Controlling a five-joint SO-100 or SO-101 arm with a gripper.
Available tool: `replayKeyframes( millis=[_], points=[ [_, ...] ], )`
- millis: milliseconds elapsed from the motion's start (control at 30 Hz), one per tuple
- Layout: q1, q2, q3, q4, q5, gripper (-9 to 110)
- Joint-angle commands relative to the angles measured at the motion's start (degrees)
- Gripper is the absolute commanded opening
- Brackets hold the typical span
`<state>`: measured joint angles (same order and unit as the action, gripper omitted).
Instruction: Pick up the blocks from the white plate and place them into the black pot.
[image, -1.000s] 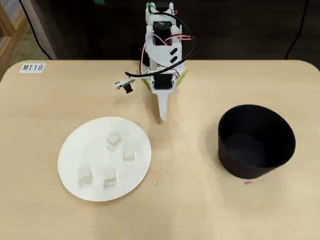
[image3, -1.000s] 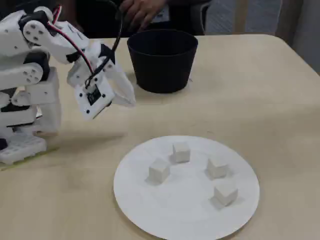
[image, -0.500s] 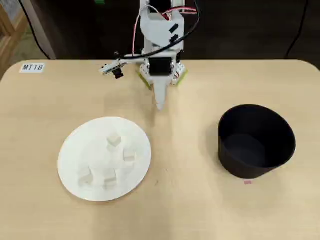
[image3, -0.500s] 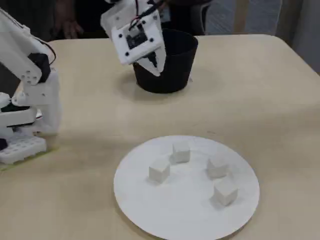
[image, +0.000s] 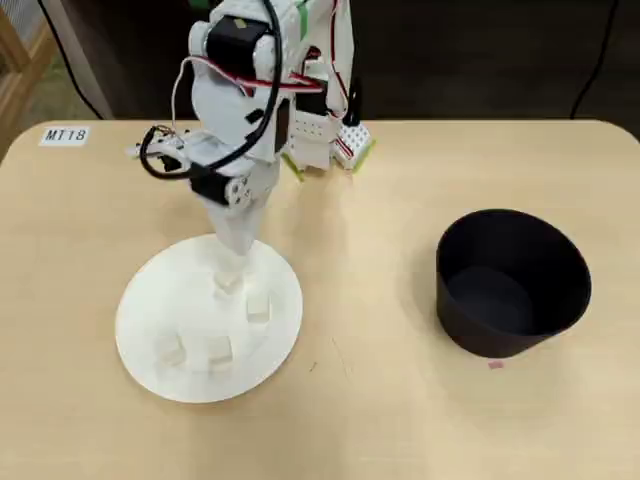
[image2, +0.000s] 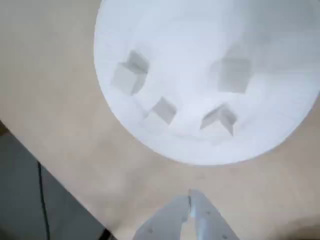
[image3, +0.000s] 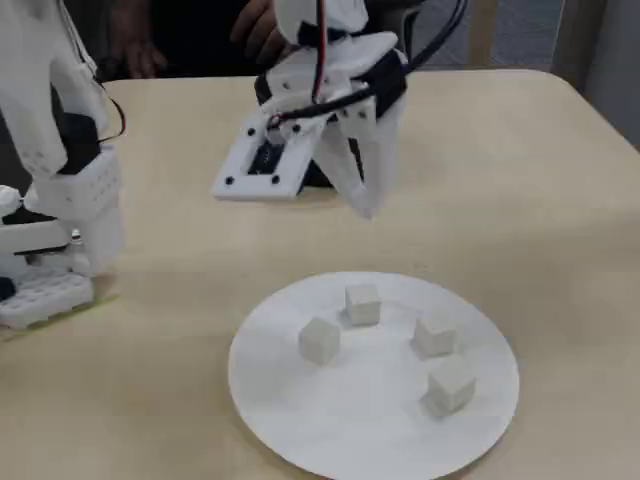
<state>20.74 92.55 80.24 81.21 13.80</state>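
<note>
Several small white blocks lie on the white plate (image: 160, 300): one at its top (image: 228, 283), one to the right (image: 258, 308), two near the bottom (image: 218, 350). My gripper (image: 232, 256) hangs shut and empty above the plate's far rim, just short of the nearest block. In the wrist view the closed fingertips (image2: 190, 199) meet below the plate (image2: 190, 50) and its blocks (image2: 164, 110). The fixed view has the gripper (image3: 368, 206) above the plate (image3: 350, 420), clear of the blocks (image3: 362, 303). The black pot (image: 513, 282) stands at the right, with nothing visible inside it.
The arm's base (image: 322, 140) is mounted at the table's far edge. A paper label (image: 66, 134) sits at the far left corner and a small pink mark (image: 495, 365) lies in front of the pot. A person's hand (image3: 255, 30) shows behind the table.
The arm has swung from the table's middle toward the plate and reached forward. The shut gripper now hangs over the plate's far rim. The blocks have not moved.
</note>
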Motion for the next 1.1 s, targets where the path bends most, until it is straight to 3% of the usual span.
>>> replayKeyframes(
  millis=[0,500,533,633,733,1067],
  points=[
    [2.29,-6.68,-10.11,2.64,0.97,-2],
    [8.26,-24.96,-23.91,2.46,7.03,-2],
    [8.26,-26.1,-25.14,3.08,6.86,-1],
    [7.91,-30.15,-29.79,6.42,5.71,18],
    [7.56,-33.13,-33.4,7.73,4.22,26],
    [6.5,-40.78,-41.13,8.44,6.06,28]
  ],
)
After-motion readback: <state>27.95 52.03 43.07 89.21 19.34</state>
